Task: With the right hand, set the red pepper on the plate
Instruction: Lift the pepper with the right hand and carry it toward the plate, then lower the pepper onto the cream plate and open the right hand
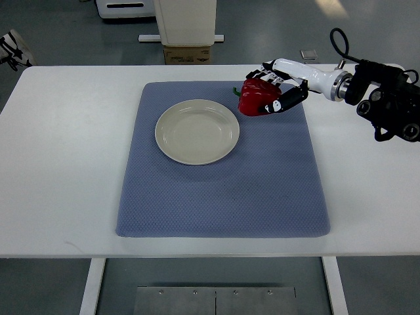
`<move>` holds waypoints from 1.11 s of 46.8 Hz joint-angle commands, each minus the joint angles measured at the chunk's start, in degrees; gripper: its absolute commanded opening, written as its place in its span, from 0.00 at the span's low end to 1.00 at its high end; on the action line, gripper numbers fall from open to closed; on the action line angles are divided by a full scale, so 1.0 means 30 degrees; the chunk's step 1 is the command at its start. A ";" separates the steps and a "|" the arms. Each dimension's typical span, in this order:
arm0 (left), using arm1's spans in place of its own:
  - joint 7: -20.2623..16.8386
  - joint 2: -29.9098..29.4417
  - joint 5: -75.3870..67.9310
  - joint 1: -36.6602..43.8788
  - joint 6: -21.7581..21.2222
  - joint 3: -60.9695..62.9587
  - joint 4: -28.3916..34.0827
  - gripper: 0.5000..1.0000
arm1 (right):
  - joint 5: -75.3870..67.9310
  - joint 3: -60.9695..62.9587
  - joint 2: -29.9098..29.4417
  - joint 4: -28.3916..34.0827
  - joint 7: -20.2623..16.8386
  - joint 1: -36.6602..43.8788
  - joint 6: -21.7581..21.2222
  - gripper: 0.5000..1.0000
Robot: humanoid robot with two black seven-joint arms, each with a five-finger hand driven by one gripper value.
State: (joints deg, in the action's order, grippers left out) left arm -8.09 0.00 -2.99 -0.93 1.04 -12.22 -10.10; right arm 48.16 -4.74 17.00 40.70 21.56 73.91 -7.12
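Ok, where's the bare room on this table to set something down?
The plate is bare inside. The blue mat is free from plate to near edge. The white table is free left of the mat. The far right corner is crowded: right hand grips red pepper.

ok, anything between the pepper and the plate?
Nothing visible. The right hand holds the pepper just right of the plate; only bare mat lies between, and the plate is empty.

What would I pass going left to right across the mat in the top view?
Bare mat → plate → red pepper → right hand gripping the pepper.
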 commanded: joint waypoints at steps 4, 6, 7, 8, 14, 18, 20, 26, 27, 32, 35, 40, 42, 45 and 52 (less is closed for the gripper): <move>0.0001 0.0000 0.0000 -0.0013 0.0004 0.0001 -0.0001 1.00 | -0.0027 -0.0030 -0.0976 -0.0032 -0.0360 0.0322 -0.0001 0.00; 0.0001 0.0000 0.0000 -0.0013 0.0004 0.0001 -0.0001 1.00 | -0.0027 -0.0031 -0.1299 -0.0032 -0.0419 0.0410 -0.0001 0.00; 0.0001 0.0000 0.0000 -0.0013 0.0004 0.0001 -0.0001 1.00 | -0.0027 -0.0060 -0.1474 -0.0032 -0.0448 0.0440 -0.0001 0.00; 0.0001 0.0000 0.0000 -0.0013 0.0004 0.0001 -0.0001 1.00 | -0.0027 -0.0031 -0.1621 -0.0032 -0.0477 0.0440 -0.0001 0.00; 0.0001 0.0000 0.0000 -0.0013 0.0004 0.0001 -0.0001 1.00 | -0.0086 -0.0089 -0.2529 -0.0032 -0.0624 0.0674 -0.0001 0.00; 0.0001 0.0000 0.0000 -0.0013 0.0004 0.0001 -0.0001 1.00 | -0.0115 -0.0089 -0.2998 -0.0032 -0.0624 0.0704 0.0028 0.00; 0.0001 0.0000 0.0000 -0.0013 0.0004 0.0001 -0.0001 1.00 | -0.0115 -0.0089 -0.3232 -0.0032 -0.0624 0.0704 0.0057 0.00; 0.0001 0.0000 0.0000 -0.0013 0.0004 0.0001 -0.0001 1.00 | -0.0115 -0.0060 -0.3906 -0.0032 -0.0624 0.0674 0.0145 0.00; 0.0001 0.0000 0.0000 -0.0013 0.0004 0.0001 -0.0001 1.00 | -0.0115 -0.0060 -0.4052 -0.0032 -0.0624 0.0674 0.0145 0.00; 0.0001 0.0000 0.0000 -0.0013 0.0004 0.0001 -0.0001 1.00 | -0.0173 -0.0031 -0.4639 -0.0032 -0.0565 0.0587 0.0204 0.00; 0.0030 0.0000 0.0000 -0.0013 0.0004 0.0001 -0.0001 1.00 | -0.0261 -0.0031 -0.4990 -0.0032 -0.0536 0.0528 0.0204 0.00; 0.0001 0.0000 0.0000 -0.0013 0.0004 0.0001 -0.0001 1.00 | -0.0262 -0.0031 -0.5430 -0.0032 -0.0565 0.0411 0.0320 0.00; 0.0001 0.0000 0.0000 -0.0013 0.0004 0.0001 -0.0001 1.00 | -0.0262 -0.0031 -0.5606 -0.0032 -0.0594 0.0265 0.0467 0.00; 0.0001 0.0000 0.0000 -0.0013 0.0004 0.0001 -0.0001 1.00 | -0.0262 -0.0031 -0.5665 -0.0032 -0.0711 0.0060 0.0672 0.00; 0.0001 0.0000 0.0000 -0.0013 0.0004 0.0001 -0.0001 1.00 | -0.0232 -0.0031 -0.5665 -0.0061 -0.1999 -0.0380 0.1287 0.00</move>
State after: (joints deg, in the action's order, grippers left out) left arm -8.08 0.00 -2.99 -0.97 1.07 -12.22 -10.11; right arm 47.37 -4.81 0.00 40.53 16.86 73.32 -3.96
